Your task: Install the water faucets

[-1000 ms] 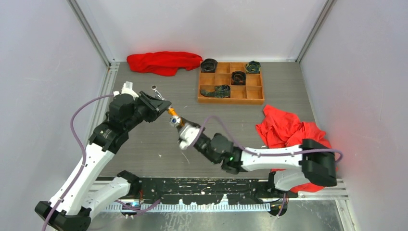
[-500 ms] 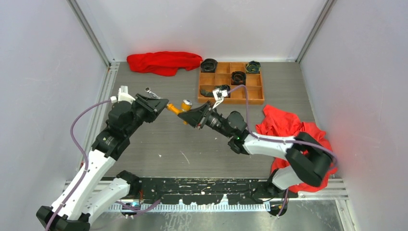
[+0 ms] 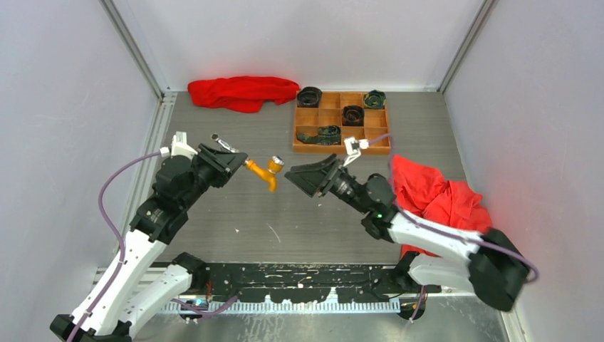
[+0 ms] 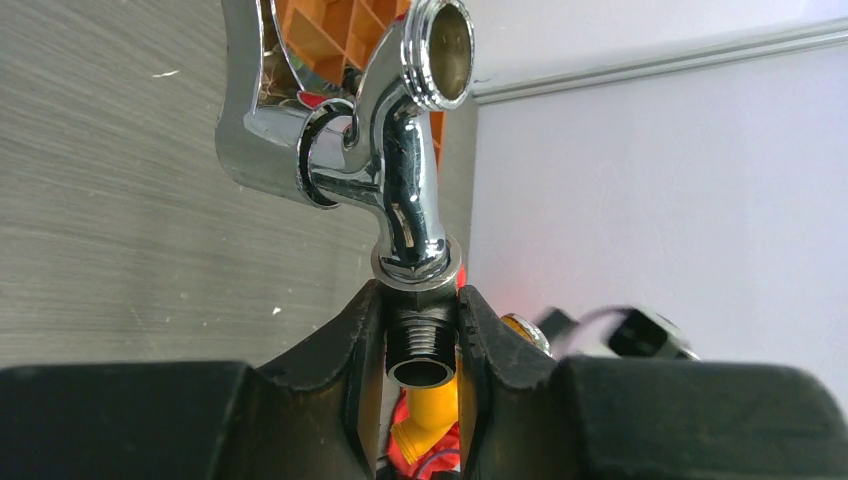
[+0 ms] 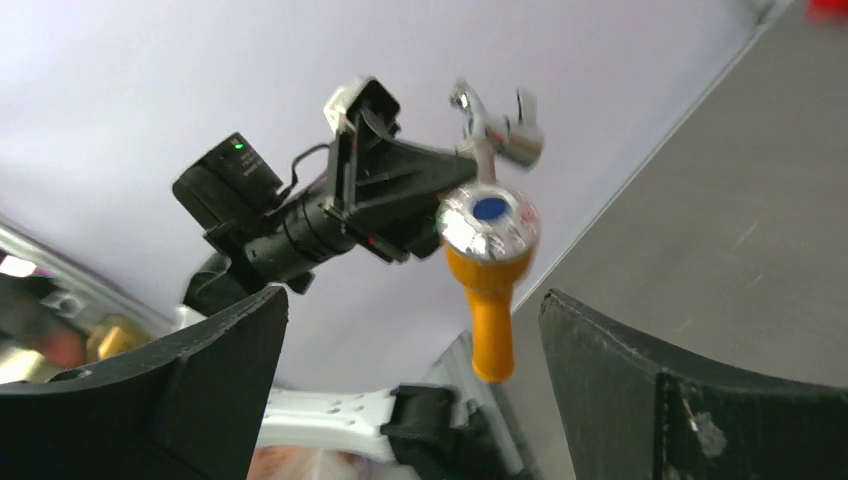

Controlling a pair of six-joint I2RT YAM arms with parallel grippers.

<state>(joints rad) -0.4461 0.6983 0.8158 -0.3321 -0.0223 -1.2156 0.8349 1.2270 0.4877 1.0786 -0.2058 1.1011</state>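
Note:
My left gripper (image 3: 238, 160) is shut on the threaded end of the shiny silver water faucet (image 4: 400, 190), held above the table. In the top view the silver faucet's handle (image 3: 222, 144) sticks out to the upper left. The orange-yellow water faucet (image 3: 265, 171) juts from the same grip toward the right, spout down. How the two are joined is hidden by the fingers. My right gripper (image 3: 290, 177) stands open just right of the orange faucet, not touching it. In the right wrist view the orange faucet (image 5: 490, 290) hangs between and beyond the wide-spread fingers (image 5: 620, 370).
A wooden compartment tray (image 3: 342, 149) with dark rolled items (image 3: 352, 114) sits at the back right. One red cloth (image 3: 242, 91) lies at the back wall, another (image 3: 434, 196) by the right arm. Grey walls close in on both sides.
My right gripper has opened, let go of the orange faucet and drawn back to the right. The left gripper kept both faucets and stayed at about the same height.

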